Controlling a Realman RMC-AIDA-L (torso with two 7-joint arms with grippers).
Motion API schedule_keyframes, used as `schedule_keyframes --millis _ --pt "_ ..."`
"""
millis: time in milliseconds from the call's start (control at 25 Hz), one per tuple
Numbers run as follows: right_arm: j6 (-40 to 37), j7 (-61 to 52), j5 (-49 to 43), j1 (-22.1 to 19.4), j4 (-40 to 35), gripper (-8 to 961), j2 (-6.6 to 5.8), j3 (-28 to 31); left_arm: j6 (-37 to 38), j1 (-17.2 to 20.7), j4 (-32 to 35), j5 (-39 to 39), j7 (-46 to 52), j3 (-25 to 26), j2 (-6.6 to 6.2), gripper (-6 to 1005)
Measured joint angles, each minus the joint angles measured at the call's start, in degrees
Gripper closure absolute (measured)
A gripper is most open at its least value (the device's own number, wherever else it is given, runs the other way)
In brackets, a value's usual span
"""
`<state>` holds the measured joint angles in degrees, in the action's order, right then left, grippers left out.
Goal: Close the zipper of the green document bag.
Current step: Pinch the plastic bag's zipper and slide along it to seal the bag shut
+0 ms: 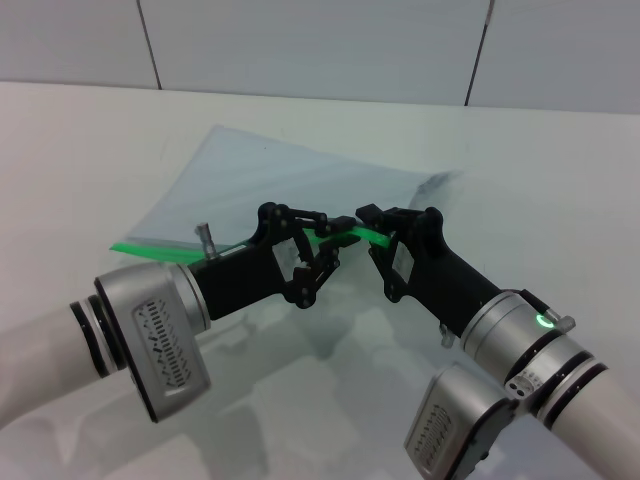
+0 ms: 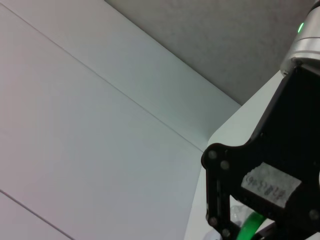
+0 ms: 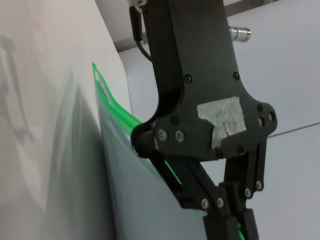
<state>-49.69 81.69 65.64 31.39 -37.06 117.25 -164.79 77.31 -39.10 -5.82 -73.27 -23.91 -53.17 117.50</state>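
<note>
The green document bag [image 1: 300, 185] is a translucent pale blue-grey pouch on the white table, with its near edge lifted. Along that edge runs the bright green zipper [image 1: 150, 248], from the left corner to the right corner. My left gripper [image 1: 325, 250] is shut on the zipper strip near its right end; the slider tab is hidden in its fingers. My right gripper [image 1: 372, 235] faces it from the right, shut on the strip's right end at the bag's corner. The right wrist view shows the bag [image 3: 135, 200] hanging below the zipper [image 3: 112, 107], with the left gripper [image 3: 235, 225] clamped on it.
The white table [image 1: 100, 150] spreads out on all sides of the bag. Grey wall panels [image 1: 300, 40] rise behind its far edge. In the left wrist view a short piece of the green strip [image 2: 248, 226] shows under the right hand's black body.
</note>
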Motion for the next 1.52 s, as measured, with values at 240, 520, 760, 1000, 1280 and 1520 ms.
schedule_keyframes --millis 240,520,760,1000,1280,1520 --pt "0.05 -1.52 -0.03 0.08 0.16 908 -0.08 0.0 -0.01 0.38 -0.16 0.05 -0.01 1.31 -0.02 901" --pt "-0.39 -2.03 0.25 0.01 0.37 908 -0.19 0.03 -0.06 1.21 -0.24 0.07 0.05 2.92 -0.19 895" --pt "-2.14 -5.56 0.45 -0.08 1.88 908 -0.19 0.48 -0.11 2.4 -0.36 0.14 0.1 4.78 -0.33 890" --pt "-4.95 -8.24 2.7 -0.74 4.19 908 -0.19 0.53 0.01 4.07 -0.51 0.15 0.03 8.14 -0.51 884" --pt "-8.24 -9.2 7.84 -1.96 6.65 909 -0.27 0.53 0.55 6.14 -0.31 0.15 0.0 12.5 -0.64 878" --pt "-10.23 -11.68 10.14 -2.88 9.26 909 -0.36 0.53 3.04 8.04 -0.26 1.16 0.0 14.99 -0.91 873"
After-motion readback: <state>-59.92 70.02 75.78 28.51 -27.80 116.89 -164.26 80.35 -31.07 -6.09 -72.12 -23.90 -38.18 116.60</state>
